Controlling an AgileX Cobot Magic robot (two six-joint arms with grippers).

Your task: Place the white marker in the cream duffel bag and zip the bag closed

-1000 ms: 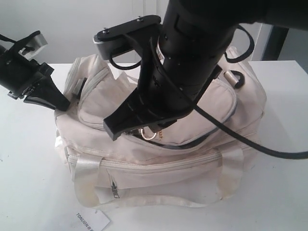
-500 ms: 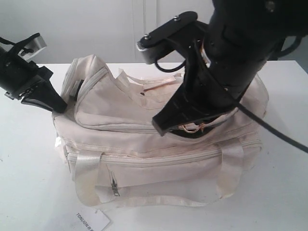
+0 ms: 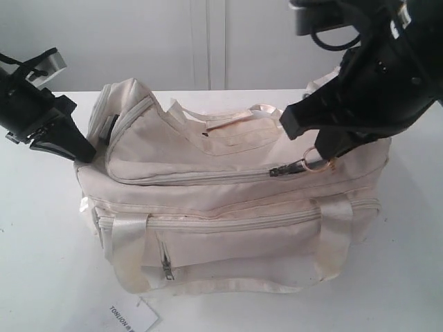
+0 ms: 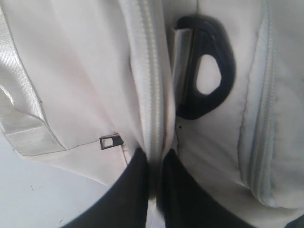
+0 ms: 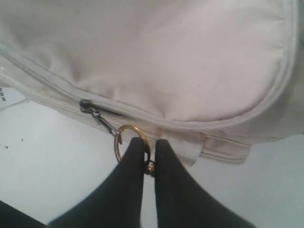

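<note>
Surface: a plain white table point(image 3: 41, 263), bare apart from a white paper tag point(image 3: 131, 318) with black print at its near edge.
Room: pale wall panels point(image 3: 138, 41) behind the table.
Bag: the cream duffel bag point(image 3: 228, 200) lies lengthwise across the middle of the table, soft and creased, with the left end of its top humped higher.
Trim: 2 shiny cream handle straps point(image 3: 128, 249) run down the front. A small metal puller point(image 3: 166, 266) hangs on the front pocket, and a black plastic loop point(image 4: 204, 95) sits at the left end.
Top zipper: the top zipper point(image 3: 194, 178) shows meshed teeth from the left end to the slider. The stretch beyond the slider is hidden under the right arm.
Left gripper: the left gripper point(image 4: 153, 156) is clenched on the bag's zipper band at the left end.
Right gripper: the right gripper point(image 5: 148, 145) is pinched on the gold ring pull point(image 5: 130, 142) near the bag's right end.
Contents: the bag's inside is hidden in all 3 views.
Marker: the white marker cannot be seen in any view.
</note>
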